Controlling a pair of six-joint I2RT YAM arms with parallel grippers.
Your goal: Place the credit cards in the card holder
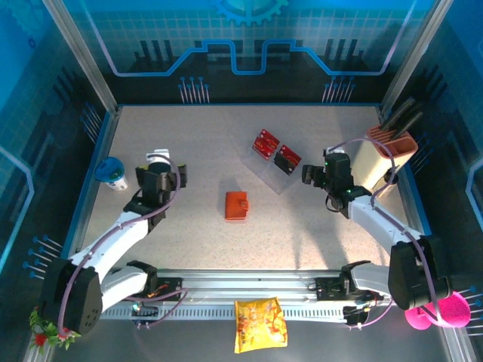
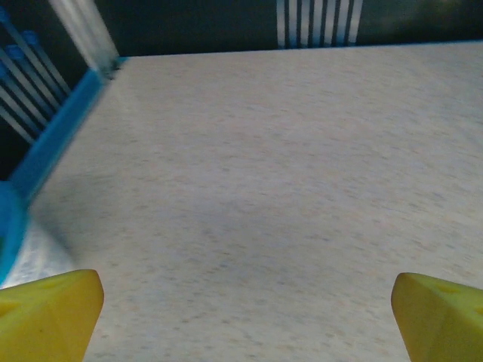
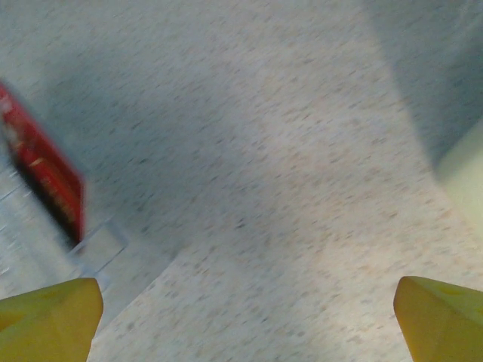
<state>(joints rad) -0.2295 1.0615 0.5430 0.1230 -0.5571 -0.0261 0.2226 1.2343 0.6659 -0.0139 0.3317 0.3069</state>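
The orange card holder lies closed on the table's middle. Behind it to the right, two red credit cards stand in clear plastic racks. My right gripper hovers just right of those racks, open and empty. In the right wrist view its yellow fingertips are spread wide over bare table, with one red card in its rack at the left edge. My left gripper is far left of the card holder, open and empty, its fingertips wide apart above the tabletop.
A blue-and-white cup stands close to the left gripper, by the left wall. A beige block with an orange top stands just right of the right gripper. A yellow snack bag and a pink object lie off the front edge.
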